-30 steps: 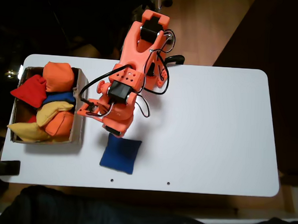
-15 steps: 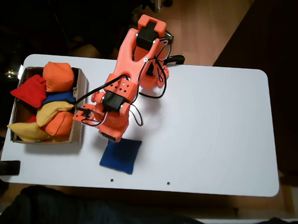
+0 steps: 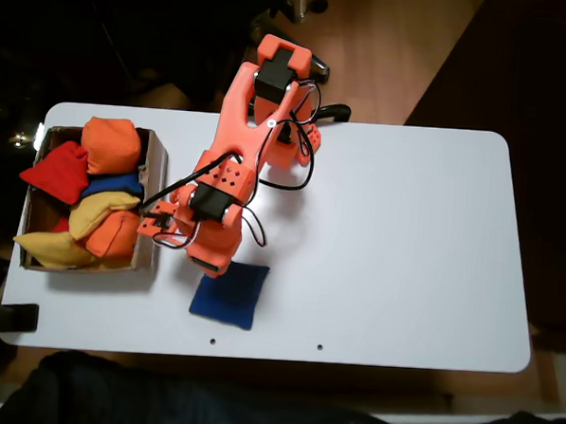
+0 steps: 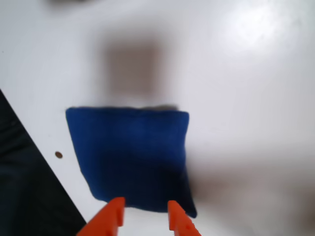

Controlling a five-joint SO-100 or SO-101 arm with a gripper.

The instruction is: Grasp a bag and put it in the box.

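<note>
Bag [image 4: 130, 157] flat on table, just beyond parted, empty claw [image 4: 143, 210] tips.

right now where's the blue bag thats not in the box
In the fixed view the blue bag lies flat on the white table near its front edge, just right of the box, directly below the gripper.
</note>
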